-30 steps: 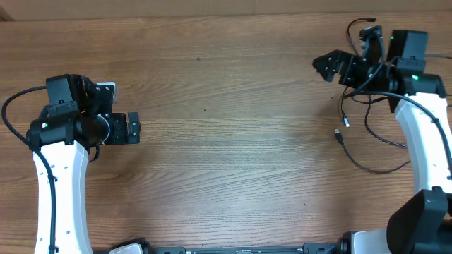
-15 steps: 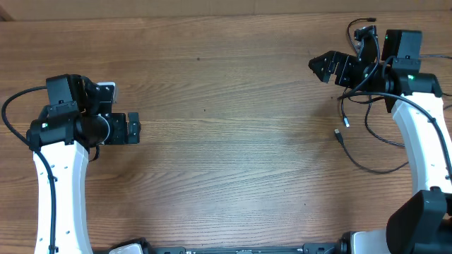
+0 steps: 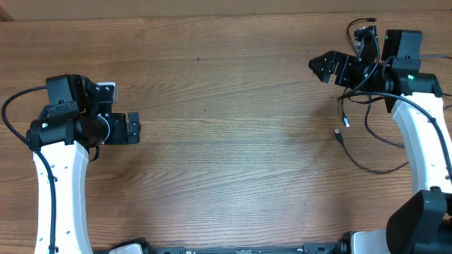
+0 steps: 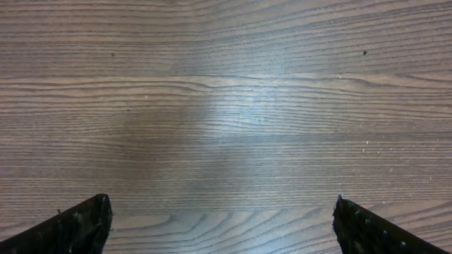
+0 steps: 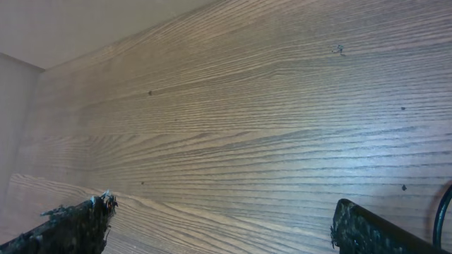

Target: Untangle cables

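Observation:
The cables [image 3: 340, 134] are thin black cords at the right of the table, below and beside my right arm. Two small plug ends lie together on the wood, and a long strand loops round toward the front right [image 3: 381, 171]. Another thin strand curls at the far edge [image 3: 361, 23]. My right gripper [image 3: 319, 67] is open and empty, to the upper left of the cords and apart from them. Its wrist view [image 5: 222, 226] shows bare wood and a sliver of black cord [image 5: 445, 212] at the right edge. My left gripper [image 3: 135, 128] is open and empty at the far left [image 4: 222, 226].
The wooden table [image 3: 226, 141] spans the view. The table's far edge [image 5: 106, 42] shows in the right wrist view. Thicker black cords run along both white arms [image 3: 14, 106].
My right gripper has shifted slightly left. The left arm and the cords on the table have not moved.

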